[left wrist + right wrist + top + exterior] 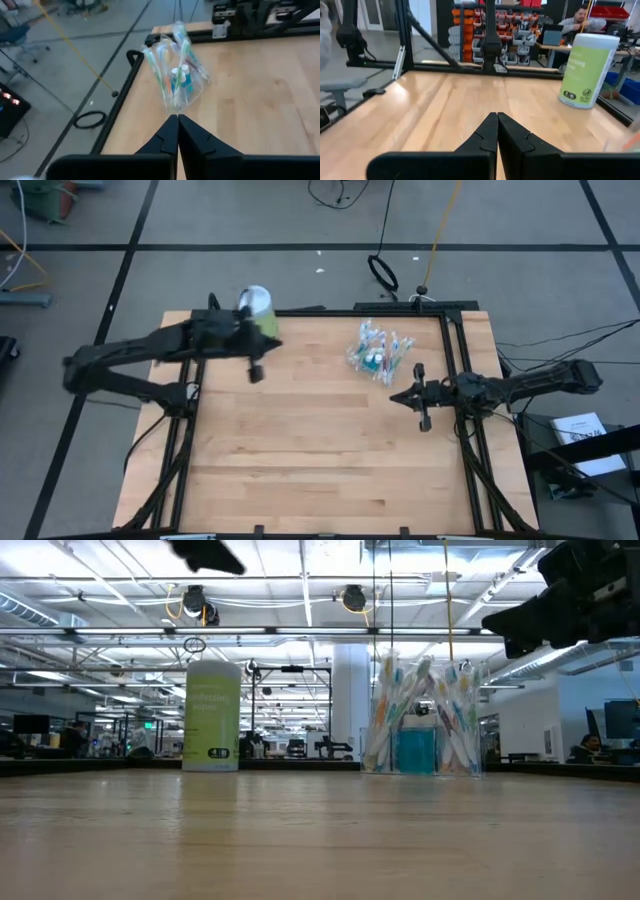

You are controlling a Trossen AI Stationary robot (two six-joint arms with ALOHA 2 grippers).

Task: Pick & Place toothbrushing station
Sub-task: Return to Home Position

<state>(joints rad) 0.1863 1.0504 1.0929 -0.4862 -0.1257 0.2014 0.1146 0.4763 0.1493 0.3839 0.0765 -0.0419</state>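
Observation:
The toothbrushing station (pixel 378 352) is a clear plastic cup standing upright on its base on the wooden table near the far edge, right of centre. It holds many thin toothbrushes and blue toothpaste tubes (pixel 415 750), and it also shows in the left wrist view (pixel 176 75). My left gripper (pixel 275 343) is shut and empty left of centre, raised above the table and pointing toward the cup (pixel 420 725). My left gripper also shows in its own wrist view (pixel 177 117). My right gripper (pixel 393 397) is shut and empty just near-right of the cup, pointing toward the table's left (pixel 497 115).
A light-green canister with a white lid (pixel 258 308) stands at the far left edge beside my left arm; it also shows in the low view (pixel 211 715) and the right wrist view (pixel 587 70). Black frame rails (pixel 452 360) edge the table. A person (pixel 580 17) sits in the room beyond.

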